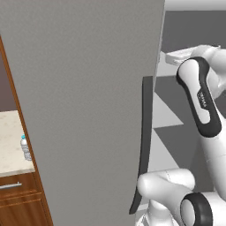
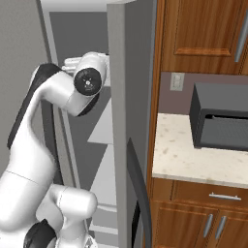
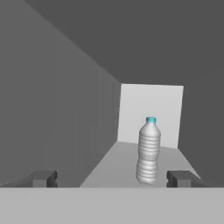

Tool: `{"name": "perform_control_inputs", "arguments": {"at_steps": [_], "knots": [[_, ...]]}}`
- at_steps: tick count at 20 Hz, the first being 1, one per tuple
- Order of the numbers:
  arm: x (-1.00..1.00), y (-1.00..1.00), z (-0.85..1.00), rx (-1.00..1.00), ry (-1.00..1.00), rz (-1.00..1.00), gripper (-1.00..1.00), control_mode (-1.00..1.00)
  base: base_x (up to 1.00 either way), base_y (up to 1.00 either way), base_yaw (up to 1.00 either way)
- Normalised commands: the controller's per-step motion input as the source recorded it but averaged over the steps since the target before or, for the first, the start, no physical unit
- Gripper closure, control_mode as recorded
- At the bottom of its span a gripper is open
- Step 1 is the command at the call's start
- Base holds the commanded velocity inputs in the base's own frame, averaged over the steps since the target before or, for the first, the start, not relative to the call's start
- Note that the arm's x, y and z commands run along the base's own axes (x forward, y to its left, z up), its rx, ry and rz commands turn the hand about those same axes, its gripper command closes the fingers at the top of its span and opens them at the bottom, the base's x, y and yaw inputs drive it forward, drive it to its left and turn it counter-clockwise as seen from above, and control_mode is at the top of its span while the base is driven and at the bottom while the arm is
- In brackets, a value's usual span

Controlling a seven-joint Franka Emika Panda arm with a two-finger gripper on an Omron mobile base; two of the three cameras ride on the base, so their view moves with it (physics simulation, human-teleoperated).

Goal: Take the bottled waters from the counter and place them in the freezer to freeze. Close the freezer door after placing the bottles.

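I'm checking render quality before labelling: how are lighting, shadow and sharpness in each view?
Hand view: dim grey freezer walls, a bright back panel, the bottle sharp and standing between the open hand's fingertips. Left base view: the freezer door flat, evenly lit, no glare. Right base view: the counter slightly soft.

Bottle (image 3: 148, 151) upright — freezer shelf (image 3: 118, 164).

A home kitchen, rendered: tall grey side-by-side refrigerator with its plain grey freezer door (image 1: 84, 110) swung open on pale shelves (image 2: 104, 131), beige speckled stone counter (image 2: 193, 162) over brown wooden cabinets with metal handles (image 2: 213, 225), matching wall cupboards (image 2: 203, 34) above, dark grey microwave (image 2: 220, 121) on the slab, wall socket (image 2: 178, 81) behind, small clear water bottle with a teal cap (image 1: 25, 148) at the counter's edge
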Motion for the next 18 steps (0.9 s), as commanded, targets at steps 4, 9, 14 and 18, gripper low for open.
{"name": "perform_control_inputs", "arguments": {"at_steps": [4,9,14,18], "knots": [[-0.83,0.09,0.15,0.0,0.0,-0.17,-1.0,-1.0,0.0,0.0,0.0],[-0.64,0.09,0.09,0.07,0.08,-0.18,-1.0,-1.0,0.0,0.0,0.0],[-0.81,0.16,0.01,0.03,0.08,-0.2,-1.0,-1.0,0.0,0.0,0.0],[-0.91,0.01,0.01,-0.01,0.07,-0.17,-1.0,-1.0,0.0,0.0,0.0]]}}
